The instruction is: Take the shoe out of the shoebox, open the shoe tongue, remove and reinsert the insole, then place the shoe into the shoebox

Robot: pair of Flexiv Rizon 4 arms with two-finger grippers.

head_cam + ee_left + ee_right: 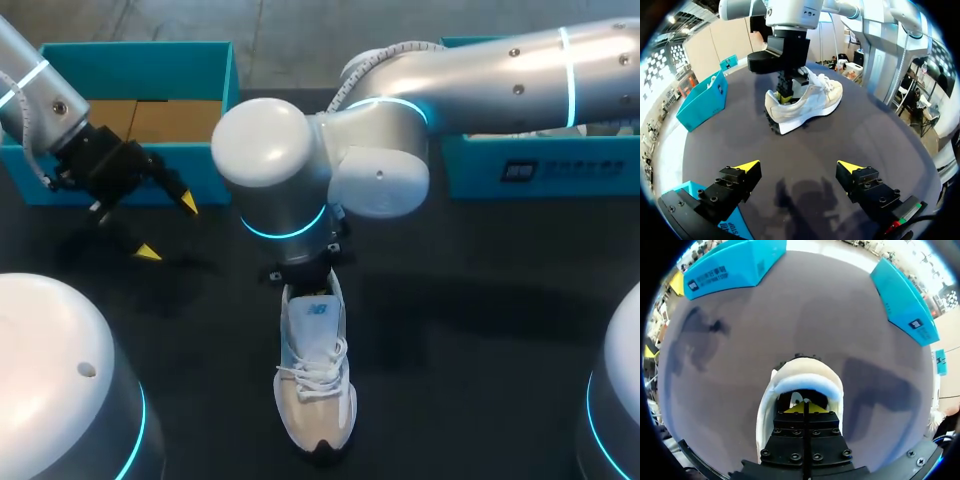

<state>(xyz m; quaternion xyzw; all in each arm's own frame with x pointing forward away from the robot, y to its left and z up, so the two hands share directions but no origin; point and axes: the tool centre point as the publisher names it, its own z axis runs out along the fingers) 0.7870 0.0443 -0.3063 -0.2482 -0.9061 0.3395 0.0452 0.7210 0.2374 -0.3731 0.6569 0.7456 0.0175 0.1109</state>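
A: Where was the shoe?

B: Out of both boxes. It stood on its sole by the middle of the table's near edge, toe twd that edge, heel twd the far edge.

A: And the R gripper?

B: R arm spanned over from the right side, w/ the gripper straight down in the shoe's heel opening. Yellow tips were pressed together, no gap. Prob there to pinch the insole for the pull-out step, but I couldn't tell if anything thin sat btw them.

A: L gripper?

B: Fingers were spread wide w/ nothing in them. It hovered by the teal box at the far-left corner, well apart from the shoe. Imo it sat there to keep out of the R arm's way, yet it faced the shoe, so it could brace it if needed.

A: How did the shoe look?

B: White-cream upper, beige toe, white laces tied in a bow, dark outsole, small blue mark on the tongue. The mouth gaped enough to take both fingers.

A: Other box?

B: Second teal box was at the far-right corner, partly under the R arm. Couldn't tell which one was the shoebox.
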